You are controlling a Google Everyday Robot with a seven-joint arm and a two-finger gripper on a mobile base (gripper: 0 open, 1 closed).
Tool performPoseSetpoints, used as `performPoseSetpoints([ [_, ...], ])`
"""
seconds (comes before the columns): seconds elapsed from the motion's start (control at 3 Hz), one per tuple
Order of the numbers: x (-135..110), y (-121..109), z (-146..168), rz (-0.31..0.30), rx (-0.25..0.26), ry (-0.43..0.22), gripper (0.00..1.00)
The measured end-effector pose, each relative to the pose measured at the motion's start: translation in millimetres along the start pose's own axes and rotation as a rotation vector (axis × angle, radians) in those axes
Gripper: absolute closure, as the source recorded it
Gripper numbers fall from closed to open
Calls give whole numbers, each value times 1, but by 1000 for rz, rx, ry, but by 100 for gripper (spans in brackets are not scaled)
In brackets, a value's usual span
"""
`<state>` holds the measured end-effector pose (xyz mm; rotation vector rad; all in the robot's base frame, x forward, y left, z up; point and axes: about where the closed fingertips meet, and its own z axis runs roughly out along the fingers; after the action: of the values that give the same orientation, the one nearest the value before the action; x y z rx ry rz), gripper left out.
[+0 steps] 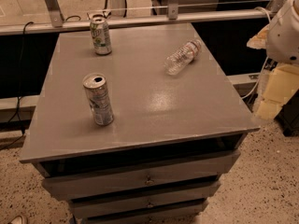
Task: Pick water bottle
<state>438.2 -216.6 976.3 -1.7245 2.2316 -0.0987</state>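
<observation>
**Water Bottle Lies Untouched on Grey Cabinet, Gripper Off to the Side**

We see the small clear, ribbed plastic water bottle [183, 56] lying on its side on the far right part of the flat grey cabinet top [154, 108], its small cap pointing toward the back right corner; its crinkled wall catches the light and a pale band wraps it near the neck. The robot's gripper [279, 78], a white rounded housing with pale yellow blocky parts below it, hangs at the right edge of the view, beyond the cabinet's side and well apart from the bottle; we cannot tell whether it is open or closed, and it has hold of nothing that we can make out. A metal drink can with a green and white printed label [101, 35] stands upright near the back left; a second silver printed can [98, 99], its top opened, stands upright nearer the front left; both are well apart from the bottle. Below the matte top sit stacked grey drawers [145, 178]; the floor [271, 181] is speckled.
</observation>
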Motion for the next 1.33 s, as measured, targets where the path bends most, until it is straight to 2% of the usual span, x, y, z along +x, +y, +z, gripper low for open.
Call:
performPoseSetpoints([
  [0.33, 0, 0, 0, 0, 0, 0, 0],
  [0.67, -10, -15, 14, -43, 6, -77, 0],
  [1.0, -21, -48, 44, -98, 17, -180, 0],
  [1.33, -34, -92, 78, -171, 27, -278, 0],
])
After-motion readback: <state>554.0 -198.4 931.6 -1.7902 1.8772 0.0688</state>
